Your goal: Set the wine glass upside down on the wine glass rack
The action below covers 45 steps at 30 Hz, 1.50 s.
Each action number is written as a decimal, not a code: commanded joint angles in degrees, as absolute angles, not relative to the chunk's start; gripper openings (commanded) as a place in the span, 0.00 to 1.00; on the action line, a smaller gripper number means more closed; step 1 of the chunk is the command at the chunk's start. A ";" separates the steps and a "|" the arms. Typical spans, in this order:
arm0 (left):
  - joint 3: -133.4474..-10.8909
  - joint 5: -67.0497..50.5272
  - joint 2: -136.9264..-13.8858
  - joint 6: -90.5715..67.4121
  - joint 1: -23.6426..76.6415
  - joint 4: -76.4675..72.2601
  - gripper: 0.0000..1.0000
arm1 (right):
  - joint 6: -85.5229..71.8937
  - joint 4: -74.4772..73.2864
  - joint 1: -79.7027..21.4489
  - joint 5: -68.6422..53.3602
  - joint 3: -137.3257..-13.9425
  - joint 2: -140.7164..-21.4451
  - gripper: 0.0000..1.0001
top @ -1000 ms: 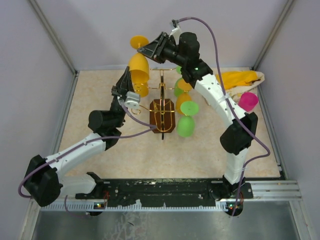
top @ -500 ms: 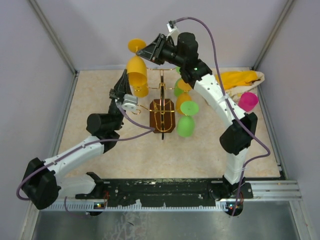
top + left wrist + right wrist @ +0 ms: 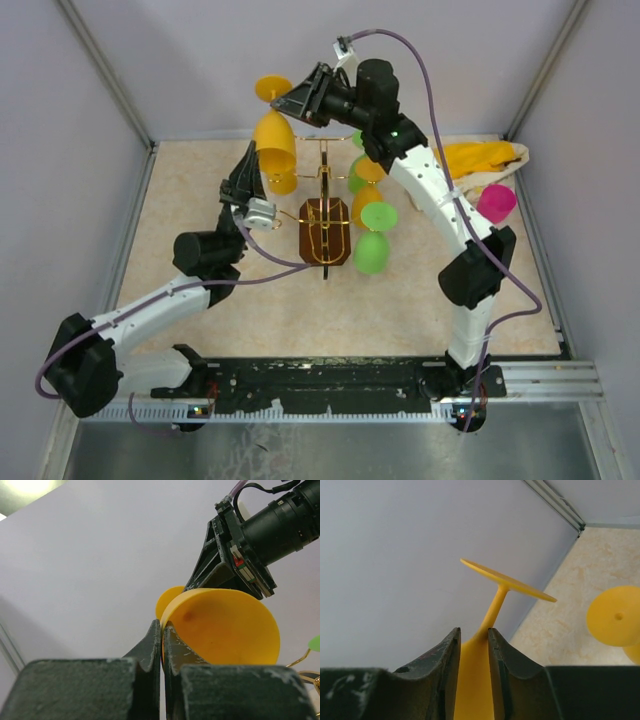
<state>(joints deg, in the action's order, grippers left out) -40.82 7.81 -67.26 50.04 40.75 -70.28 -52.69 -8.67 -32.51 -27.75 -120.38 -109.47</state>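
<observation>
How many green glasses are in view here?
2. One green glass is at the rack's near right side; the other green glass is behind it, near the post, partly covered by the right arm. More may be hidden there.

Right of the wine glass rack (image 3: 325,228), hanging green glasses (image 3: 372,250) and an orange glass (image 3: 366,203) block any approach. Left and behind it, the yellow wine glass (image 3: 275,138) and the left arm (image 3: 205,255) crowd the space. The table (image 3: 300,320) on the rack's near side lies open.
</observation>
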 commanded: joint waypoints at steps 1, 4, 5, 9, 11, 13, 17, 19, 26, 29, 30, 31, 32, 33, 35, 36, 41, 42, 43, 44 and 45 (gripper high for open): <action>-40.52 3.41 -67.91 50.15 41.13 -74.42 0.00 | -52.78 -9.90 -32.80 -30.66 -125.27 -111.05 0.30; -40.58 2.95 -68.19 51.18 41.13 -74.79 0.00 | -52.19 -11.13 -32.83 -30.91 -126.34 -111.69 0.33; -40.60 2.83 -68.26 51.30 41.13 -74.84 0.00 | -52.06 -11.47 -32.79 -30.86 -126.65 -111.87 0.33; -40.77 2.18 -68.36 51.21 41.14 -74.88 0.00 | -50.93 -13.40 -32.80 -30.72 -128.16 -112.73 0.34; -40.93 2.23 -68.42 51.01 41.18 -74.88 0.00 | -50.80 -13.41 -32.78 -30.91 -128.33 -112.93 0.33; -40.95 2.43 -68.61 51.09 41.22 -74.88 0.00 | -50.84 -13.09 -32.85 -31.25 -128.47 -113.05 0.28; -41.04 3.08 -69.20 51.10 41.22 -75.05 0.00 | -49.79 -13.86 -32.79 -31.16 -129.21 -113.05 0.15; -41.19 3.44 -69.41 51.15 41.22 -74.93 0.00 | -49.25 -14.28 -32.78 -30.99 -129.50 -112.95 0.11; -41.68 3.52 -69.45 49.91 41.81 -71.79 0.00 | -48.90 -13.98 -32.78 -30.51 -130.43 -112.85 0.14; -41.88 4.06 -70.18 49.79 42.39 -72.01 0.00 | -49.00 -14.30 -32.79 -30.98 -131.01 -113.17 0.21; -41.97 4.31 -70.44 49.75 42.56 -72.18 0.00 | -49.02 -14.47 -32.78 -31.10 -131.00 -113.14 0.22; -42.07 4.58 -70.89 49.82 42.66 -72.50 0.00 | -49.02 -14.68 -32.78 -31.18 -130.97 -113.09 0.23; -42.24 5.02 -71.35 49.98 42.75 -72.89 0.00 | -48.97 -14.90 -32.79 -31.28 -130.96 -113.05 0.23; -42.33 5.30 -71.83 50.24 42.84 -73.35 0.00 | -48.96 -15.08 -32.78 -31.29 -130.84 -112.96 0.23; -42.53 5.76 -72.95 50.80 43.04 -74.33 0.00 | -48.79 -15.20 -32.78 -31.18 -130.47 -112.47 0.23; -42.71 6.05 -73.42 51.02 43.13 -74.74 0.00 | -48.73 -15.20 -32.81 -31.12 -130.11 -112.30 0.23; -43.36 7.23 -75.31 51.72 43.48 -76.11 0.00 | -48.60 -15.21 -32.78 -30.66 -128.79 -111.24 0.27; -43.38 7.31 -75.66 51.76 43.57 -76.45 0.00 | -48.58 -15.19 -32.78 -30.60 -128.69 -111.10 0.27; -43.40 7.45 -75.89 51.81 43.67 -76.62 0.00 | -48.60 -15.20 -32.78 -30.59 -128.67 -111.00 0.27; -43.38 7.51 -76.12 51.89 43.80 -76.70 0.00 | -48.48 -15.20 -32.78 -30.59 -128.74 -111.04 0.24; -43.38 7.59 -76.19 52.00 43.85 -76.73 0.00 | -48.43 -15.21 -32.79 -30.59 -128.68 -111.03 0.21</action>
<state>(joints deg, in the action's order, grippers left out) -41.67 7.25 -74.65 52.73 43.05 -77.08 -49.30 -16.88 -31.38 -26.02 -127.59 -113.14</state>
